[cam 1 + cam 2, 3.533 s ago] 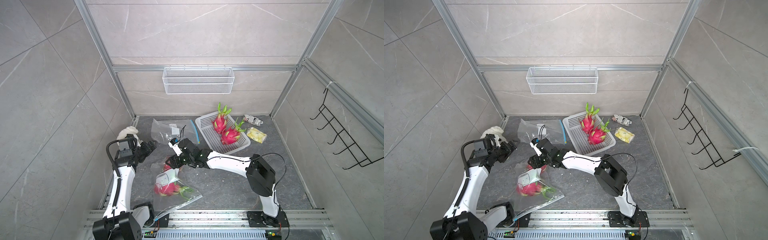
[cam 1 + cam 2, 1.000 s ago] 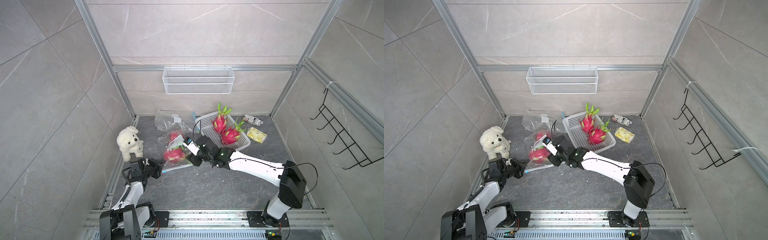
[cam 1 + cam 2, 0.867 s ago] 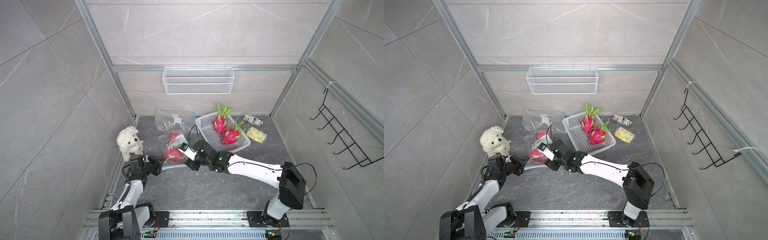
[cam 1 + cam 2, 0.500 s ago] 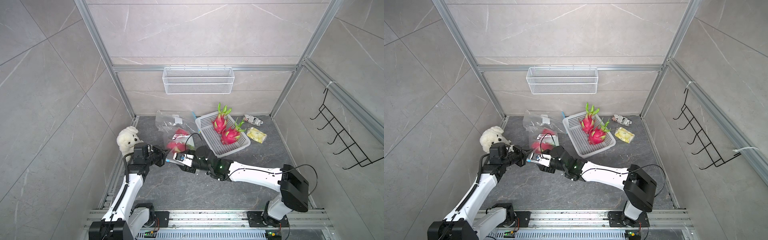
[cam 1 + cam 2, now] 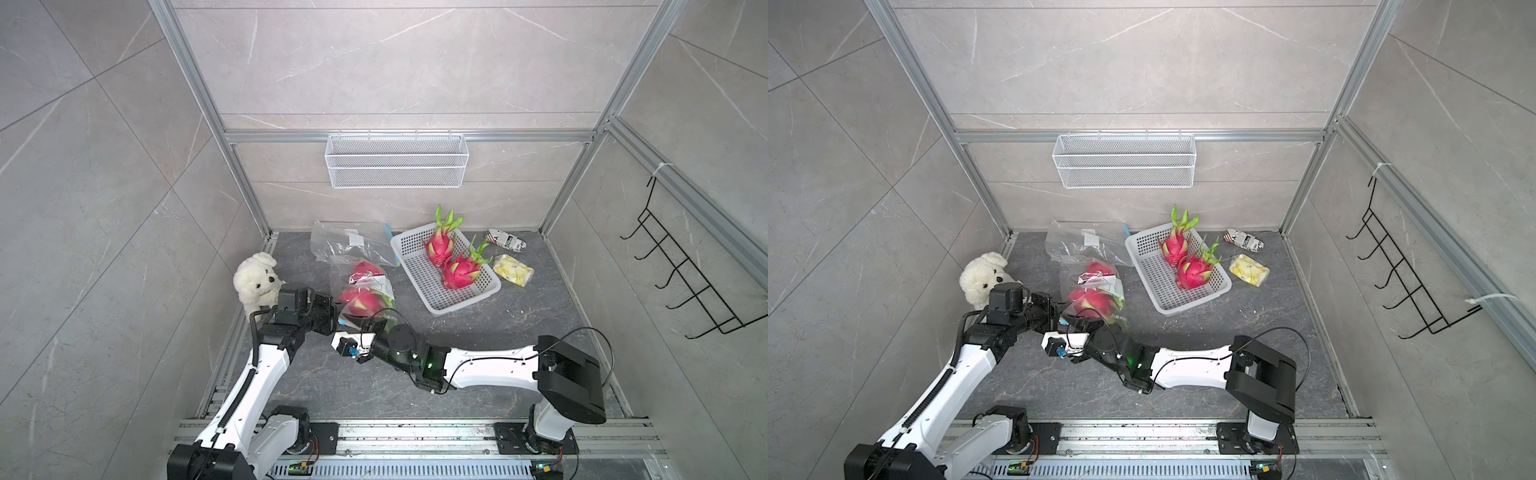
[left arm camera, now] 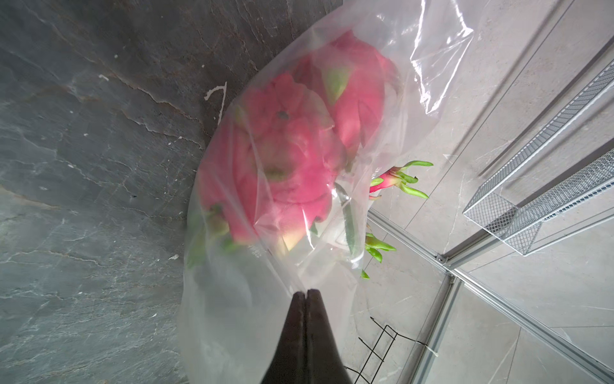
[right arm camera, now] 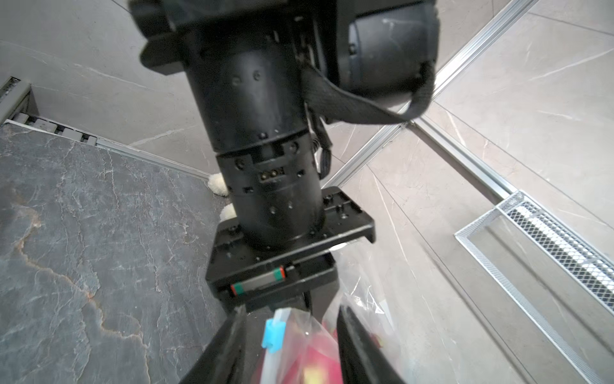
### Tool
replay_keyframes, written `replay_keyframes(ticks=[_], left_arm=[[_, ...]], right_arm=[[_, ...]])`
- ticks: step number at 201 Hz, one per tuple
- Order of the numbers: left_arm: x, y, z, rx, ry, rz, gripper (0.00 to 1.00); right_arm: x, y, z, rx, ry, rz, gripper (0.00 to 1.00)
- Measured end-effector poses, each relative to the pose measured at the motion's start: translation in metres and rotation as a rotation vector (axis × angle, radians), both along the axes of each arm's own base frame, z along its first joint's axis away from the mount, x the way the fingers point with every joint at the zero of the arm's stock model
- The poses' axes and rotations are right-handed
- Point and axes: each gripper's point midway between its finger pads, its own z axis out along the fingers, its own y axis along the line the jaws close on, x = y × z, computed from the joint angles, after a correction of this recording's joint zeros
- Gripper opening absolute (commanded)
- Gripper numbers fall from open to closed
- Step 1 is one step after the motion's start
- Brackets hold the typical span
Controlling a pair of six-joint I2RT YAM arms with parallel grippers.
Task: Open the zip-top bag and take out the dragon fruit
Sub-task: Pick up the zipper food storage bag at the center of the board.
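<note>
A clear zip-top bag (image 5: pixel 365 286) (image 5: pixel 1096 282) is left of centre, its zip end held up off the dark floor, with two magenta dragon fruit (image 6: pixel 275 159) (image 6: pixel 352 99) inside. My left gripper (image 5: pixel 337 312) (image 6: pixel 305 292) is shut on the bag's near edge. My right gripper (image 5: pixel 360 323) (image 7: pixel 291 311) faces it, jaws apart on either side of the bag's zip end and its blue slider (image 7: pixel 273 334), not pressing on them. The left gripper's black body (image 7: pixel 265 166) fills the right wrist view. Two more dragon fruit (image 5: pixel 438 247) (image 5: pixel 459 272) lie in a white basket (image 5: pixel 465 307).
An empty clear bag (image 5: pixel 349 243) lies at the back. A white plush dog (image 5: pixel 255 282) sits by the left wall beside my left arm. A newspaper-wrapped item (image 5: pixel 506 241) and a yellow packet (image 5: pixel 513 270) lie right of the basket. A wire shelf (image 5: pixel 397 160) hangs on the back wall.
My left arm has swung in towards the bag's near end, still pinching its edge. My right gripper has come round to the front of the bag and its jaws have narrowed.
</note>
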Motion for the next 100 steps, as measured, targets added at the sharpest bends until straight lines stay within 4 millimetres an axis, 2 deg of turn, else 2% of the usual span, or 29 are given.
replay_keyframes(ticks=[20,44,100], left_arm=[[0.0,0.002,-0.002,-0.002,0.015,0.017,0.0],[0.0,0.003,-0.004,-0.002,0.027,0.029,0.0],[0.0,0.004,-0.004,-0.009,0.038,0.043,0.0]], right_arm=[[-0.006,0.002,-0.006,0.009,-0.004,-0.023,0.45],[0.0,-0.005,-0.01,0.024,0.002,-0.072,0.44],[0.006,-0.011,-0.009,0.045,0.019,-0.12,0.32]])
